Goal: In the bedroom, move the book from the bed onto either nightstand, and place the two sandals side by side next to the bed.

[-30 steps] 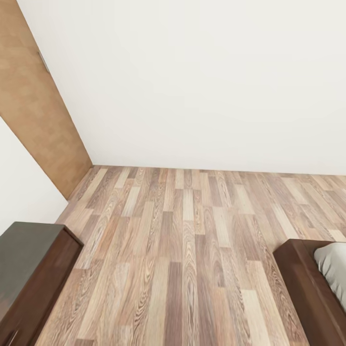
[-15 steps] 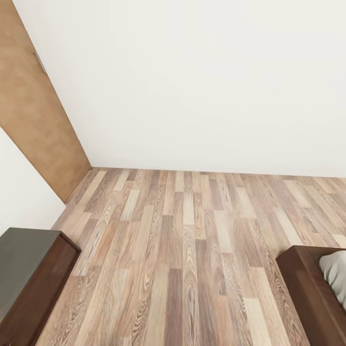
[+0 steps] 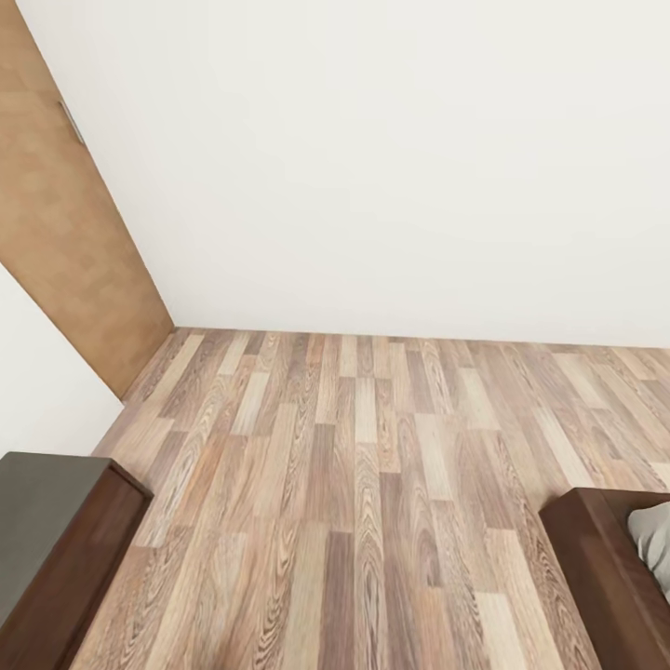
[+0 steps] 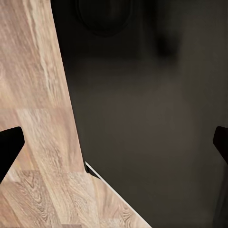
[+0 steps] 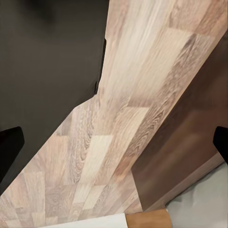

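Here, the bedroom's white wall (image 3: 391, 158) takes up most of the head view, meeting the wood-plank floor (image 3: 354, 484) along a line across the middle. A brown wooden door (image 3: 65, 214) stands at the left, running into the corner. At the lower left sits the end of a long low dark brown cabinet (image 3: 65, 549) with a flat greyish top; nothing rests on the part that shows. At the lower right is a corner of the bed (image 3: 605, 577), its dark brown frame holding the off-white mattress (image 3: 654, 544) inside the rim, of which just an edge is visible.

In the left wrist view, the left gripper (image 4: 114, 145) has its two dark fingertips (image 4: 9, 147) at opposite edges of the picture, spread wide with nothing between them, over floor planks and a dark blurred surface. In the right wrist view, the right gripper (image 5: 114, 142) is likewise spread wide and empty, fingertips (image 5: 9, 145) at the picture's edges, above planks, a dark shape and a strip of dark brown wood.
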Robot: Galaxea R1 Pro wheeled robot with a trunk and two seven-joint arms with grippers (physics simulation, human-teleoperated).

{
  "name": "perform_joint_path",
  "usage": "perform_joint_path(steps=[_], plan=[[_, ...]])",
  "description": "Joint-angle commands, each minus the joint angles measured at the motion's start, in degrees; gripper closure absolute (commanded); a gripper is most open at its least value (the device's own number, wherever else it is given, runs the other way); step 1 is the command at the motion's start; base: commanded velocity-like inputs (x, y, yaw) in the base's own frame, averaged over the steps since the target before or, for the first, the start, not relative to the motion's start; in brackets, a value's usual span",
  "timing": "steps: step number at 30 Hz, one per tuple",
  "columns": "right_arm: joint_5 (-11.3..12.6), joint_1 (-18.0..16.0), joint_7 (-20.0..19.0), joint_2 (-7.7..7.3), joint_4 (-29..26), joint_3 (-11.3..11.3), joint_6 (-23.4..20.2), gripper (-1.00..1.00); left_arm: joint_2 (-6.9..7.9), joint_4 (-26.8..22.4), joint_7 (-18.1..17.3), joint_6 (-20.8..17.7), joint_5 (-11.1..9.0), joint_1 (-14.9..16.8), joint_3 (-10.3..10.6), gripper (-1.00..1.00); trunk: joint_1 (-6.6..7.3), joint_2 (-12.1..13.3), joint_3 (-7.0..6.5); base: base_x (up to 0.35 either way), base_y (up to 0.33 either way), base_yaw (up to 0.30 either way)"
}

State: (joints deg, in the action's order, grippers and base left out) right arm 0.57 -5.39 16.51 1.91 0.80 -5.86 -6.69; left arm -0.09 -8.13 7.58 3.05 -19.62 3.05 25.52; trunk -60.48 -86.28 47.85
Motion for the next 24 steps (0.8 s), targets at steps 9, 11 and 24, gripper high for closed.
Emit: perform_joint_path(steps=[9, 11, 24], plan=[[0.05, -0.05, 0.19, 0.02, 0.08, -0.47, -0.25, -1.0, 0.0, 0.04, 0.24, 0.2, -0.51, 0.03, 0.5, -1.0, -0.01, -0.01, 0.03, 0.109, 0.0, 0.0], [0.05, -0.05, 0.19, 0.02, 0.08, -0.47, -0.25, -1.0, 0.0, 0.04, 0.24, 0.2, -0.51, 0.03, 0.5, -1.0, -0.01, -0.01, 0.03, 0.108, 0.0, 0.0], [0.05, -0.05, 0.19, 0.02, 0.08, -0.47, -0.25, -1.0, 0.0, 0.04, 0.24, 0.2, -0.5, 0.03, 0.5, -1.0, -0.01, -0.01, 0.03, 0.108, 0.0, 0.0]])
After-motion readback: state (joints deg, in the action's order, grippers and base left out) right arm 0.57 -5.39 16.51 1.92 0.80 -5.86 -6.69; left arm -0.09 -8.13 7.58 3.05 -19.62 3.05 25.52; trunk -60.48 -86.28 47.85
